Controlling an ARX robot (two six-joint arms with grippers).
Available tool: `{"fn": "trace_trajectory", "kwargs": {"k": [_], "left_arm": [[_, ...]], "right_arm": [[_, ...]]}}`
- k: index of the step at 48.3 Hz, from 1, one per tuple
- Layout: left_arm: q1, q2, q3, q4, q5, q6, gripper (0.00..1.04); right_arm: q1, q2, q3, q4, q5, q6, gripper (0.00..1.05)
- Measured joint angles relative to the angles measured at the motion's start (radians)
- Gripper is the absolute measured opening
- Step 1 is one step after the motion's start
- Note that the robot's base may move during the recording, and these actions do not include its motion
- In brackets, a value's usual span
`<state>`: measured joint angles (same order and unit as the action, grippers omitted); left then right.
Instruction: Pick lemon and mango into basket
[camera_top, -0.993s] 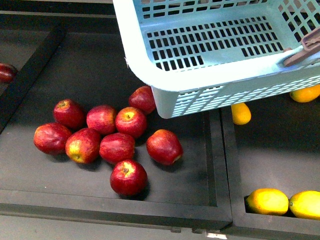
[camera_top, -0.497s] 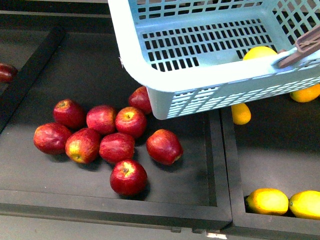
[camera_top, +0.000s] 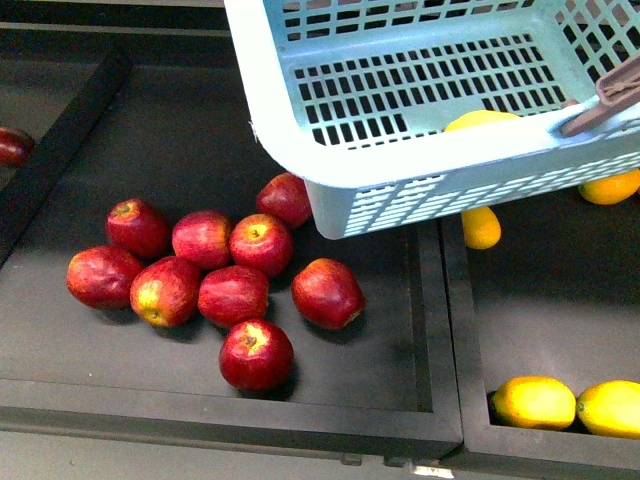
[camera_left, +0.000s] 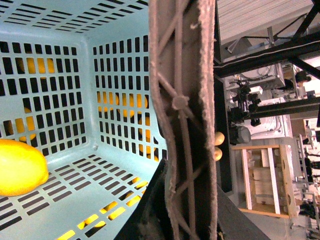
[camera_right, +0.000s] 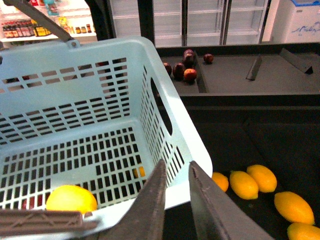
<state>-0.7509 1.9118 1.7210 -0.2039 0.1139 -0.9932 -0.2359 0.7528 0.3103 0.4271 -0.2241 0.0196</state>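
Right tool (camera_right: 176, 167) slightly parted, over basket (camera_right: 100, 52) rim, lemon (camera_right: 71, 199) inside, just beside

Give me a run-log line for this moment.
lemon: inside basket, on its floor | basket: raised over apples, holds only the lemon | right tool: open, empty, over basket rim
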Motion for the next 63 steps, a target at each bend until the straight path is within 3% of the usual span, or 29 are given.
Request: {"fn": "trace_trajectory", "kwargs": {"k": [5, 23, 28, 36, 45, 63], "left_arm": [[0.000, 0.000, 0.000, 0.000, -0.006, 0.005, 0.07], [0.000, 0.000, 0.000, 0.000, 0.003, 0.002, 0.07], [0.000, 0.000, 0.000, 0.000, 0.006, 0.001, 0.07], [0.000, 0.000, 0.000, 0.000, 0.000, 0.002, 0.07], [0.000, 0.000, 0.000, 0.000, 0.000, 0.002, 0.07], [-0.005, 0.000, 0.000, 0.000, 0.000, 0.003, 0.07]], "right_arm": [[0.033, -0.049, -0.049, 0.006, 0.033, -0.009, 0.02], [0.127, -0.203, -0.182, -0.012, 0.121, -0.014, 0.02], [0.196, -0.241, -0.204, -0.031, 0.212, -0.014, 0.02], [0.230, -0.299, -0.231, -0.059, 0.223, -0.014, 0.02], [0.232, -0.315, -0.239, -0.063, 0.224, -0.015, 0.37], [0.233, -0.316, -0.239, -0.063, 0.228, -0.015, 0.89]]}}
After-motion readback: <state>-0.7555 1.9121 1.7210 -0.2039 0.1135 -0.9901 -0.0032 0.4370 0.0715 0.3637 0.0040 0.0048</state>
